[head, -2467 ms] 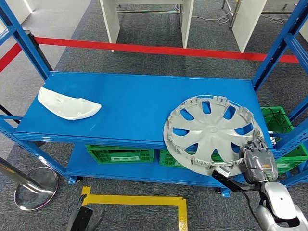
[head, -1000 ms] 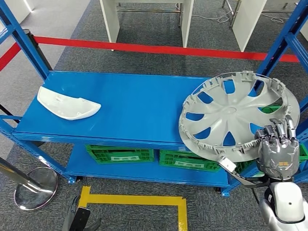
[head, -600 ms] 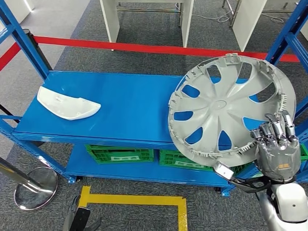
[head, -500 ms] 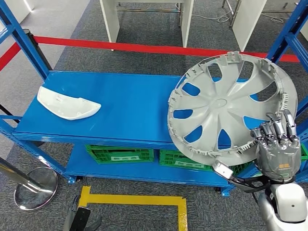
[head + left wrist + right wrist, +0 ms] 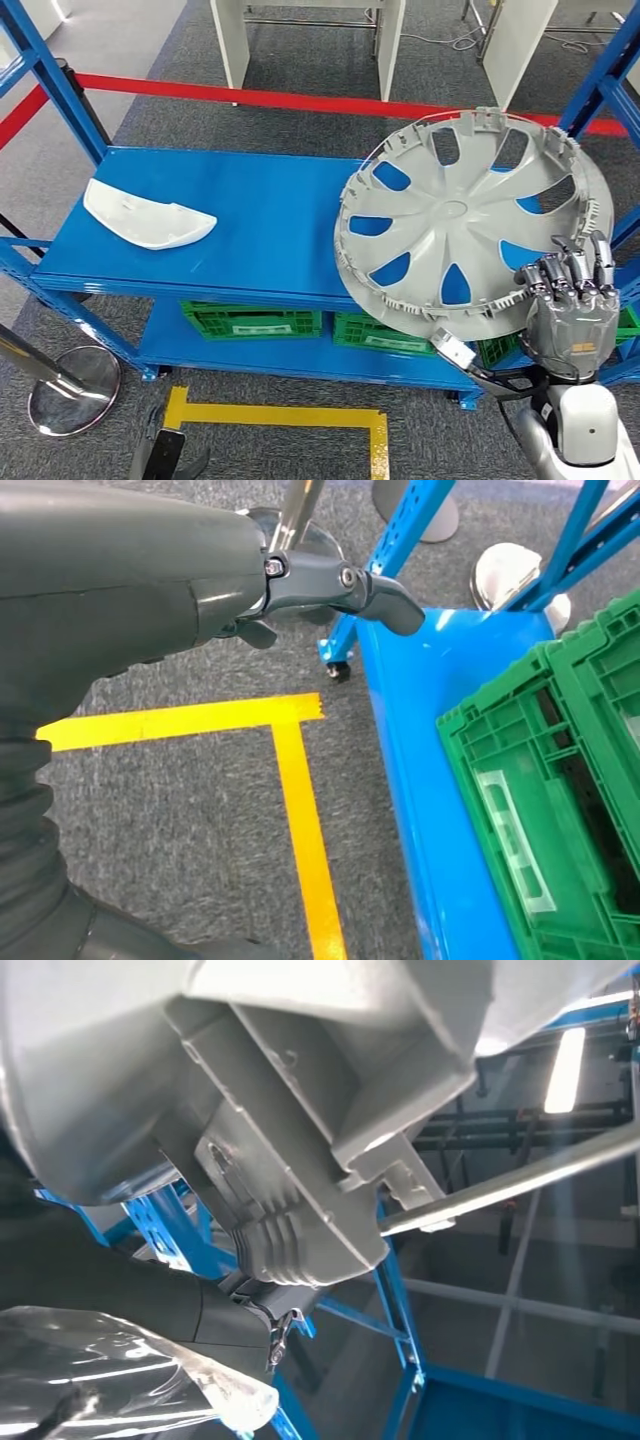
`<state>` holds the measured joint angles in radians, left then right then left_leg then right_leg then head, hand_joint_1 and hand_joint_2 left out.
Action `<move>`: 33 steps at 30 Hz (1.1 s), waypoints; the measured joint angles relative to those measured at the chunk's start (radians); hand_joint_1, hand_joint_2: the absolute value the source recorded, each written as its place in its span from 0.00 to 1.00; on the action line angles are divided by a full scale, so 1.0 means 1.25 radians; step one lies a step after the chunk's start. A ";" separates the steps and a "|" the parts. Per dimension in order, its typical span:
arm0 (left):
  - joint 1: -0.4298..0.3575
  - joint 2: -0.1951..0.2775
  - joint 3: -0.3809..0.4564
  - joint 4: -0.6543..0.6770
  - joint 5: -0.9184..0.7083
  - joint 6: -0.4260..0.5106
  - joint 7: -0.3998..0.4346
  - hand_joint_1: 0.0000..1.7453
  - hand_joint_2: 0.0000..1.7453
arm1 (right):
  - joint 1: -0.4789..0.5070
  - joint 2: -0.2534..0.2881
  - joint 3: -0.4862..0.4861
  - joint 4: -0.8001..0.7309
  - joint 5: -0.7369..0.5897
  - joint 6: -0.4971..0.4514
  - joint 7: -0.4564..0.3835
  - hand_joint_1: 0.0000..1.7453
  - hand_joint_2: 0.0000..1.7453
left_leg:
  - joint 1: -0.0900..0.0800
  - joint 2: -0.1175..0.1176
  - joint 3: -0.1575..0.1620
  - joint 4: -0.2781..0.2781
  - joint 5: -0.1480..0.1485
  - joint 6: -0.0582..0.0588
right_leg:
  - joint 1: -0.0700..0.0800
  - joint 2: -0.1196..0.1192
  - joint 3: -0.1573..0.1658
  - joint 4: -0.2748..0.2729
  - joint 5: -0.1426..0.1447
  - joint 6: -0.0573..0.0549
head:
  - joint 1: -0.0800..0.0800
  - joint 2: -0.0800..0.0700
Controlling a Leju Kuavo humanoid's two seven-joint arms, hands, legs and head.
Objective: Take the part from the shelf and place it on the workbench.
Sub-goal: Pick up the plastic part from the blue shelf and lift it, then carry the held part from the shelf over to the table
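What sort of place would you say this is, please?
Probably a workshop or factory test area: blue steel shelving holding car parts such as a wheel cover, green crates below, and yellow floor tape.

1. Wheel cover (image 5: 464,225): matt grey plastic, moulded ribs and clips at rim.
2. Shelf (image 5: 264,220): smooth blue painted metal, slight sheen.
3. White part (image 5: 147,215): glossy smooth plastic.
4. Crates (image 5: 558,790): green ribbed plastic.
5. Floor (image 5: 302,440): rough grey carpet.
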<state>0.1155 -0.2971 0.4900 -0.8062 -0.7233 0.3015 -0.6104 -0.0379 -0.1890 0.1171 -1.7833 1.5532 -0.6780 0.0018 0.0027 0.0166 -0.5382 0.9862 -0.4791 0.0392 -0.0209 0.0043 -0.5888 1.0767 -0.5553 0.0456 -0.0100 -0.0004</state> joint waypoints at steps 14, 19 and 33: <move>-0.003 0.002 -0.008 0.008 0.011 0.003 0.005 0.00 1.00 | 0.001 0.002 0.023 -0.016 -0.040 -0.003 -0.021 1.00 1.00 | 0.006 -0.002 -0.017 0.054 -0.042 -0.043 | -0.006 -0.002 -0.010 -0.026 0.045 -0.018 | 0.001 0.000; -0.003 0.002 -0.012 0.008 0.013 0.012 0.014 0.00 1.00 | 0.007 0.011 0.028 -0.025 -0.055 -0.003 -0.039 1.00 1.00 | 0.005 -0.004 -0.120 0.262 -0.118 -0.042 | 0.002 0.001 -0.003 -0.026 0.039 -0.032 | -0.003 0.000; -0.004 0.000 -0.020 0.009 0.014 0.032 0.025 0.00 1.00 | 0.019 0.016 0.043 -0.025 -0.054 -0.003 -0.048 1.00 1.00 | -0.007 -0.010 -0.035 0.011 0.020 0.005 | 0.008 0.003 -0.075 0.122 -0.045 -0.007 | 0.003 0.000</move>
<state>0.1108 -0.2965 0.4652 -0.7951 -0.7061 0.3419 -0.5789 -0.0146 -0.1686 0.1708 -1.8146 1.4852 -0.6819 -0.0582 -0.0057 0.0039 -0.5821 1.0000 -0.4544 0.0457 -0.0112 0.0082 -0.6820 1.2290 -0.6111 0.0373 -0.0067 -0.0004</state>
